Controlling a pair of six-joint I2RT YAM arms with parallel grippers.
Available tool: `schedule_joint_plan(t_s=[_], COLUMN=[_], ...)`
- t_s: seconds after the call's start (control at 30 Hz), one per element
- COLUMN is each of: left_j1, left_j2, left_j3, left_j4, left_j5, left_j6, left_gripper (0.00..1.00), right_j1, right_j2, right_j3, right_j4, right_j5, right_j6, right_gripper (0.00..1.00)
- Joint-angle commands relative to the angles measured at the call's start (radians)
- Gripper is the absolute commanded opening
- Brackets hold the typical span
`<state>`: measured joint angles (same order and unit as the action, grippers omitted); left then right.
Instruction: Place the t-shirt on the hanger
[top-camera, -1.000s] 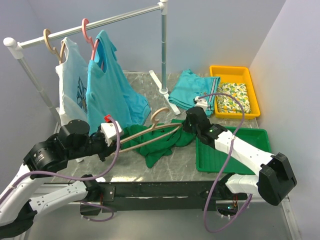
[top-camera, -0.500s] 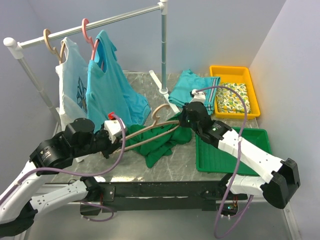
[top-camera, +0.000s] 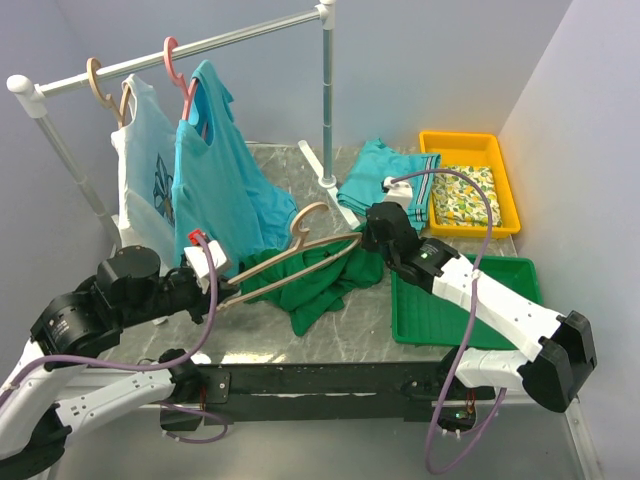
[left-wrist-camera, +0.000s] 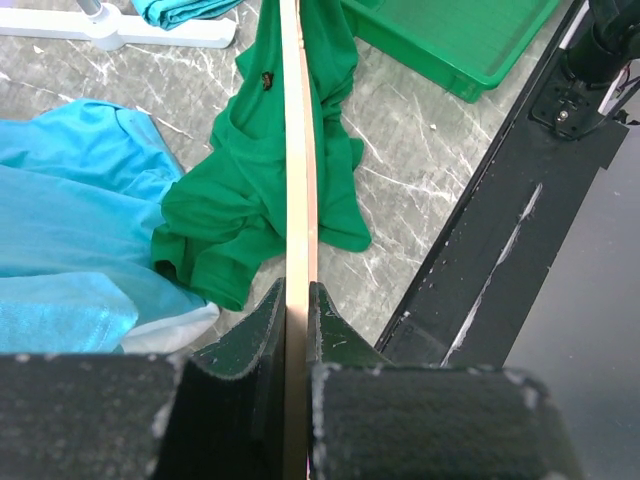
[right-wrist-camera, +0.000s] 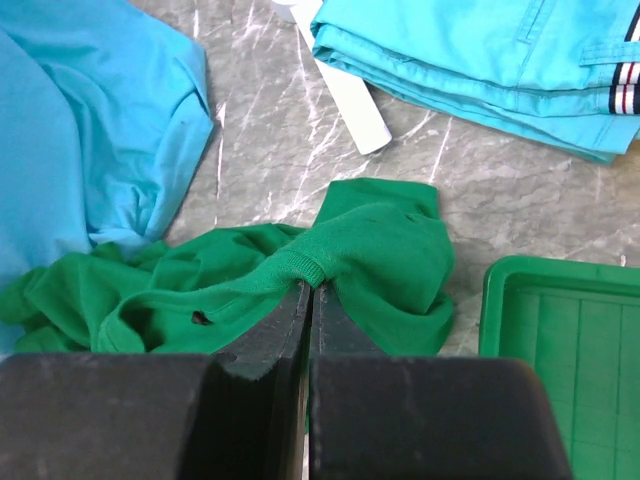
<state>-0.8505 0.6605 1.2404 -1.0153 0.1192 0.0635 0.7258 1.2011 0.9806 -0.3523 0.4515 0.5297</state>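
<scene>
The dark green t-shirt (top-camera: 312, 282) lies crumpled on the marble table. The beige hanger (top-camera: 300, 250) lies slanted over it, hook (top-camera: 306, 213) raised. One shoulder passes into the shirt. My left gripper (top-camera: 216, 288) is shut on the hanger's left end. In the left wrist view the hanger (left-wrist-camera: 298, 150) runs edge-on from the left gripper (left-wrist-camera: 298, 302) over the t-shirt (left-wrist-camera: 240, 210). My right gripper (top-camera: 366, 240) is shut on the shirt's ribbed collar. The right wrist view shows the right gripper (right-wrist-camera: 310, 287) pinching the fabric (right-wrist-camera: 385, 240) well above the table.
A clothes rack (top-camera: 325, 100) carries a white printed shirt (top-camera: 145, 170) and a turquoise shirt (top-camera: 220, 170) on a pink hanger. Its white foot (right-wrist-camera: 345, 95) lies behind the t-shirt. Folded turquoise clothes (top-camera: 385, 180), a yellow bin (top-camera: 470, 185) and a green tray (top-camera: 450, 310) stand to the right.
My left gripper has drawn back to the left with the hanger, whose hook has shifted left and slightly up. My right gripper has risen a little, still holding the collar.
</scene>
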Motion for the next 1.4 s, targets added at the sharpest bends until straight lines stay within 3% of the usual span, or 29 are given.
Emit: schedule_joint_plan(t_s=[0.0,0.67,0.97,1.17,1.37], left_j1=[-0.001,-0.001,-0.001,-0.001,-0.002], left_j2=[0.004,0.025,0.037,0.041,-0.010], left_j3=[0.039,0.016,-0.018,-0.079,-0.177], left_j4=[0.046,0.063,0.104,0.236,0.414], left_j5=[0.013,-0.001,0.042,-0.035,0.027], left_j6=[-0.007,-0.019,-0.036,-0.056,-0.128], left_gripper=[0.01,0.01,0.01,0.01,0.01], right_j1=[-0.012,-0.025,-0.025,-0.009,0.017], right_j2=[0.006,0.000,0.011,-0.029,-0.008], right_j3=[-0.003,-0.031,0.069,0.134,0.260], right_j4=[0.006,0.010,-0.004,-0.004,-0.004], right_j5=[0.041,0.013,-0.028,-0.103,-0.207], right_j6=[-0.004,-0.008,-0.020,-0.022,-0.057], right_gripper=[0.00,0.00,0.00,0.00,0.00])
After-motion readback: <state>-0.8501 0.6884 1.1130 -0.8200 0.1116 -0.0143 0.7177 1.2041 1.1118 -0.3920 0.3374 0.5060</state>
